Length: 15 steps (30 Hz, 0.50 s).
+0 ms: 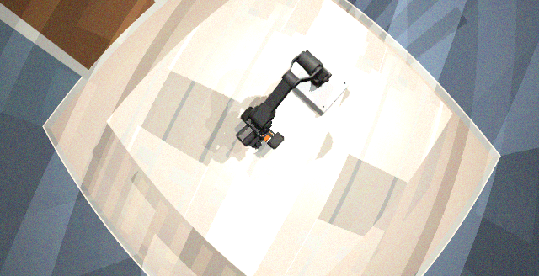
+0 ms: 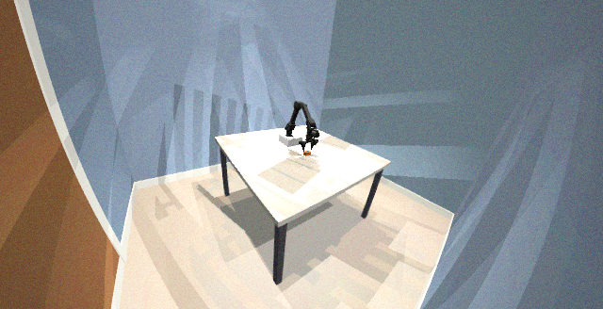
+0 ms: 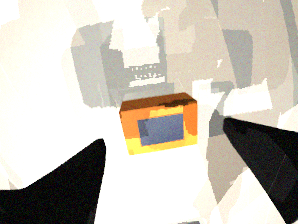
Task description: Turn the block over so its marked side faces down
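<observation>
The block [image 1: 267, 136] [image 2: 307, 154] [image 3: 161, 130] is small and orange, and rests on the table [image 1: 248, 213] [image 2: 245, 158]. In the wrist view its marked face, with a blue-grey rectangle, faces up toward the camera, and a darker side shows along its far edge. My gripper [image 1: 264, 138] [image 2: 307, 150] [image 3: 166, 133] is open, low over the block. In the wrist view one black finger is on each side of the block, with a gap on both sides and nothing held. In the top view the gripper partly hides the block.
The arm's pale base box [image 1: 322, 95] [image 2: 289, 139] stands on the table behind the gripper, with the arm bent above it. Shadows of the arm and gripper fall around the block. The table's near corner [image 2: 281, 219] shows in the exterior view.
</observation>
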### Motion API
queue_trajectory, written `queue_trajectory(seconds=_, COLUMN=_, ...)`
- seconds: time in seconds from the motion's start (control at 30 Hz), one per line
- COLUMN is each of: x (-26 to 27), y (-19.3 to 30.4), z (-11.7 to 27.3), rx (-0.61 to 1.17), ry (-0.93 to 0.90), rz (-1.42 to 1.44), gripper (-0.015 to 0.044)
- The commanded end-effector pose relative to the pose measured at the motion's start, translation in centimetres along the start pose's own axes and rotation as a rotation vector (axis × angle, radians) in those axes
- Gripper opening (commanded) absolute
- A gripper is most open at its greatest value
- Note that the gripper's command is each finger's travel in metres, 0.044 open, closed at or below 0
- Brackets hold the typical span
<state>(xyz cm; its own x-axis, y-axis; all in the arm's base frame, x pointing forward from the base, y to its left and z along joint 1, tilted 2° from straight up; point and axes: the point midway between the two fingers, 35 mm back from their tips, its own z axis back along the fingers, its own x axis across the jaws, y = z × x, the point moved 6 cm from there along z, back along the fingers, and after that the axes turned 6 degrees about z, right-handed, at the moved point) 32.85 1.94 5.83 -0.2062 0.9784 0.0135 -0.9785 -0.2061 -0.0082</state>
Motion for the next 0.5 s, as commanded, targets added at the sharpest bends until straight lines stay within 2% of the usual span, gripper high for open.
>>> queue_trajectory(seconds=0.0, x=0.1, y=0.2, z=-1.0, rx=0.008, ry=-0.004, rz=-0.002, gripper=0.0440)
queue_trajectory(seconds=0.43, x=0.1, y=0.2, z=-2.9, rx=0.008, ry=-0.005, rz=0.000, gripper=0.0440)
queue_trajectory(seconds=0.47, x=0.1, y=0.2, z=-2.9, rx=0.008, ry=-0.005, rz=0.000, gripper=0.0414)
